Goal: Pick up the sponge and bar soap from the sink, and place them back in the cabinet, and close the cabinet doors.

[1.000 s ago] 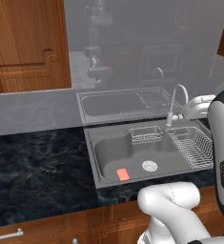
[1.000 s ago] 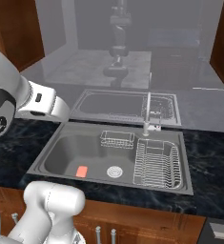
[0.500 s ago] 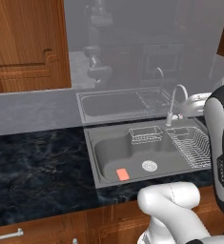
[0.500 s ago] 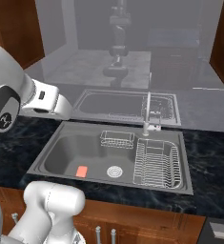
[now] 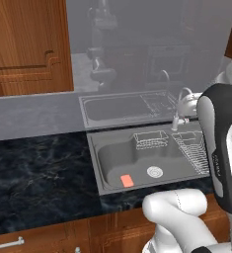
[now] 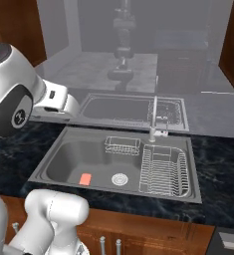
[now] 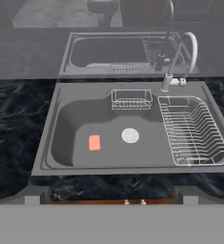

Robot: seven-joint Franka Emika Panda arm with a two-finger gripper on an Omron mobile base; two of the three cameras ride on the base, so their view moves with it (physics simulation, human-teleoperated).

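The grey sink (image 5: 112, 158) (image 6: 63, 164) (image 7: 75, 119) is set into a dark marble counter. The salmon-pink bar soap (image 5: 127, 181) (image 6: 85, 179) (image 7: 94, 142) lies flat on the basin floor, left of the round white drain (image 7: 130, 135). The sponge is out of view. My gripper (image 7: 111, 195) hovers high above the sink's near edge, open, with nothing between its fingertips (image 7: 35, 194). A reddish-brown panelled cabinet door (image 5: 28, 44) hangs on the wall up and to the left of the sink.
A curved faucet (image 7: 180, 57) (image 6: 156, 124) rises at the sink's back rim. A small wire rack (image 7: 130, 99) and a wire dish drainer (image 7: 192, 128) occupy the basin's back and right. The hazy grey wall (image 5: 137, 49) mirrors the sink. Dark counter (image 5: 38, 173) stretches left.
My arm has shifted slightly over the sink. The soap has not moved, and the gripper has stayed open.
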